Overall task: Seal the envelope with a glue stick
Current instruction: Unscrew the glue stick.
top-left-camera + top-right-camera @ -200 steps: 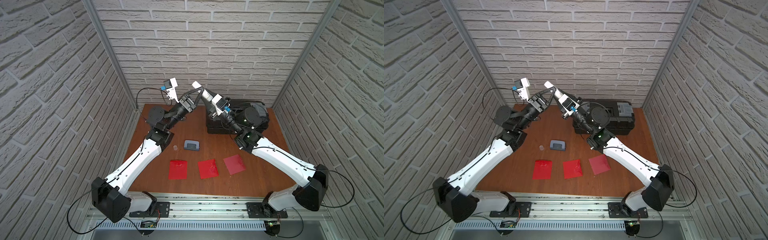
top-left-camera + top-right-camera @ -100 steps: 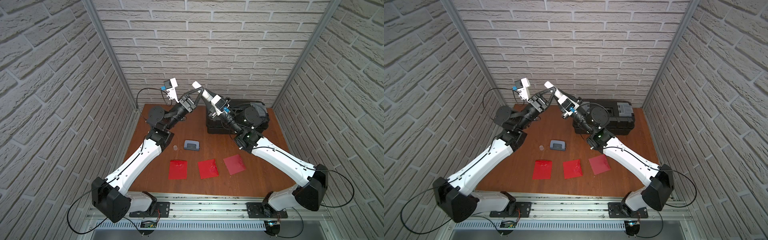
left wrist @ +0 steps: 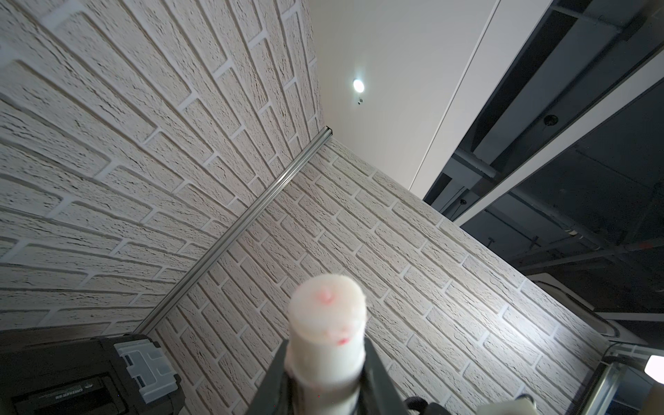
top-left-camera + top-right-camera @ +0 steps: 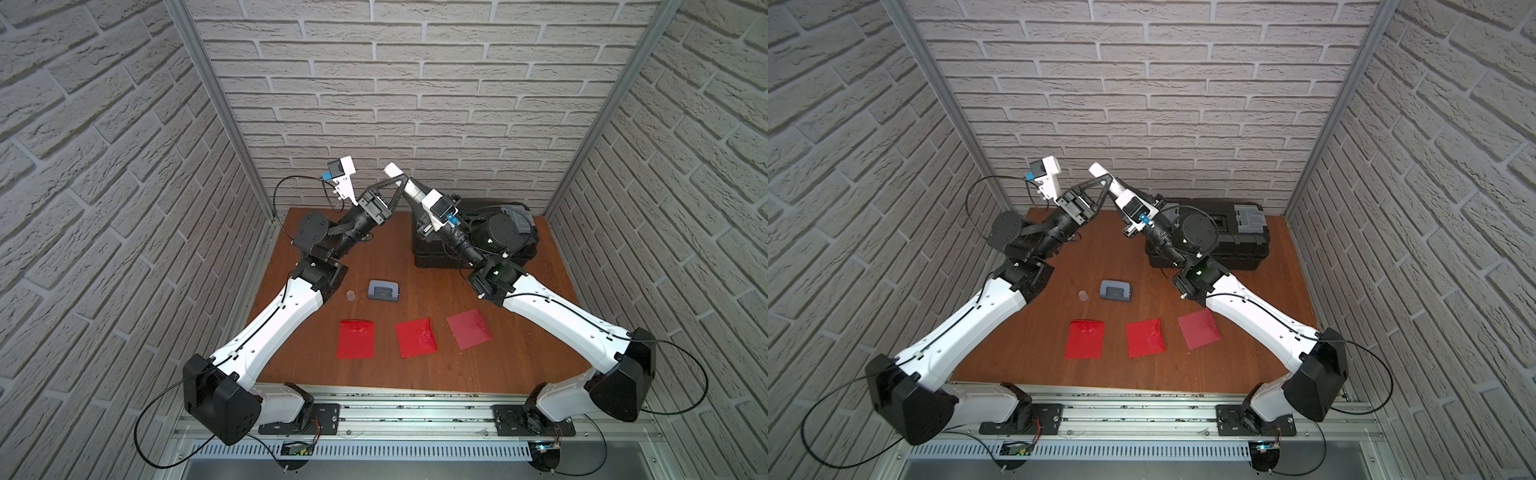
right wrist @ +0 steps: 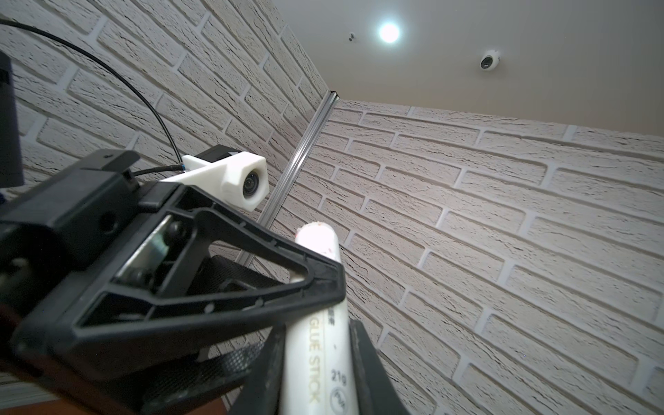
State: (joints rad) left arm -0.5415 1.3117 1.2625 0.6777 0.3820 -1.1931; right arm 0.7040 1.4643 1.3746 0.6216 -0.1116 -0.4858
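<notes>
Right end effector point(image 5: 316, 332) has tightened on glue stick point(image 5: 318, 248), left end effector point(image 3: 327, 354) still clamping it.

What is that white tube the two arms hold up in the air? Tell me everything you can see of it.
The glue stick is a white plastic-looking tube, GLUE STICK printed along its side, held tilted above the table, open end up. It has no cap on: the bare whitish glue carries small red flecks. The right gripper clamps its lower body; the left gripper pinches it nearer the top.
</notes>
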